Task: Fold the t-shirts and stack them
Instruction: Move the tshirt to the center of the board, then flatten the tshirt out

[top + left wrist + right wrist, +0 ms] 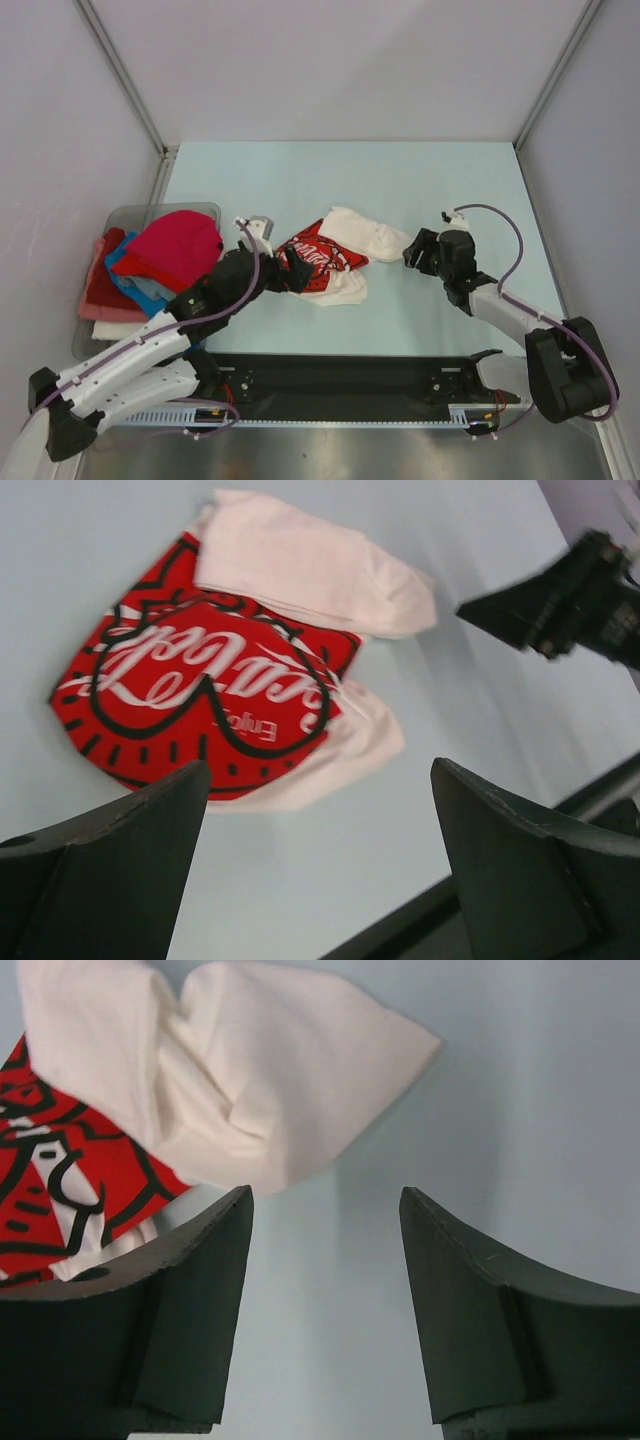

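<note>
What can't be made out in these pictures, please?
- Top view: the lower shirts in the pile, covered by the magenta shirt; most of the bin too.
- Top view: fingertips of the left gripper, dark against the print.
- Right wrist: the white shirt, cut by top and left edges.
- Left wrist: small text under the script, blurred.

Crumpled white red-print tee (pixel 325 262), centre

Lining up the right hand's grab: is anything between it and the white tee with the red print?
Nothing visible. Only bare table lies between the right hand and the white tee; the left hand is at the tee's opposite side.
</note>
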`<state>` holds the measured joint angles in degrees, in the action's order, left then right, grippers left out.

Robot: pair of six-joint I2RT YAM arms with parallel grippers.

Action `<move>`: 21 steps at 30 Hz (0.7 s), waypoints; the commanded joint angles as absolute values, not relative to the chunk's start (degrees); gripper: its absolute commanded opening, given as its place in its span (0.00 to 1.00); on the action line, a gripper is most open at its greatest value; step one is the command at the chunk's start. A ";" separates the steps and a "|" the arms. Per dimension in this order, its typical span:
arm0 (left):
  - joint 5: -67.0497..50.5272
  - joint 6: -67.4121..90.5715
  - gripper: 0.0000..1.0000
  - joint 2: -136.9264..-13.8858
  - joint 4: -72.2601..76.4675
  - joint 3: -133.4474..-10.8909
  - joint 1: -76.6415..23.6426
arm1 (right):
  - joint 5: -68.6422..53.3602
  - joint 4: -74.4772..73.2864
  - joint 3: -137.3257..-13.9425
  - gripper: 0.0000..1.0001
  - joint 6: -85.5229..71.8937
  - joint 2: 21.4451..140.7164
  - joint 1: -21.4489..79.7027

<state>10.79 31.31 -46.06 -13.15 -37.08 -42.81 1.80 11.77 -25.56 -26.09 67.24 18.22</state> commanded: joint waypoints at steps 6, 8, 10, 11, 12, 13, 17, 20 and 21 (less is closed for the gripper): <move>27.93 28.66 0.97 -55.08 -12.75 -40.60 -63.62 | 4.56 7.75 -34.34 0.62 -32.60 77.33 13.54; 31.54 28.48 0.97 -58.35 -12.57 -42.36 -67.14 | 5.53 6.77 -36.20 0.58 -32.61 80.24 13.54; 33.30 27.69 0.97 -62.83 -11.78 -44.11 -69.59 | 7.03 5.54 -38.57 0.57 -32.52 83.04 13.62; 33.75 27.60 0.97 -64.15 -11.69 -44.82 -70.13 | 7.64 4.67 -39.45 0.56 -32.52 84.19 13.54; 33.92 27.16 0.97 -67.21 -11.69 -45.69 -70.57 | 9.39 4.05 -40.25 0.56 -32.87 85.16 13.54; 34.10 26.81 0.97 -68.54 -11.52 -47.18 -71.36 | 9.75 3.96 -41.91 0.55 -32.78 86.04 13.54; 34.45 25.84 0.93 -76.54 -12.65 -52.46 -72.68 | 12.21 2.02 -46.56 0.50 -33.31 92.35 13.54; 35.33 24.61 0.92 -82.78 -13.71 -57.55 -74.35 | 13.18 0.62 -49.82 0.49 -33.14 95.35 13.54; 35.33 24.09 0.92 -84.71 -14.93 -59.05 -74.62 | 12.75 0.35 -50.44 0.48 -33.22 97.19 13.54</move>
<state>32.95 26.65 -80.82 -13.65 -53.67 -73.10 10.26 2.28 -46.92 -32.51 94.65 13.63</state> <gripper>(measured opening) 0.921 0.489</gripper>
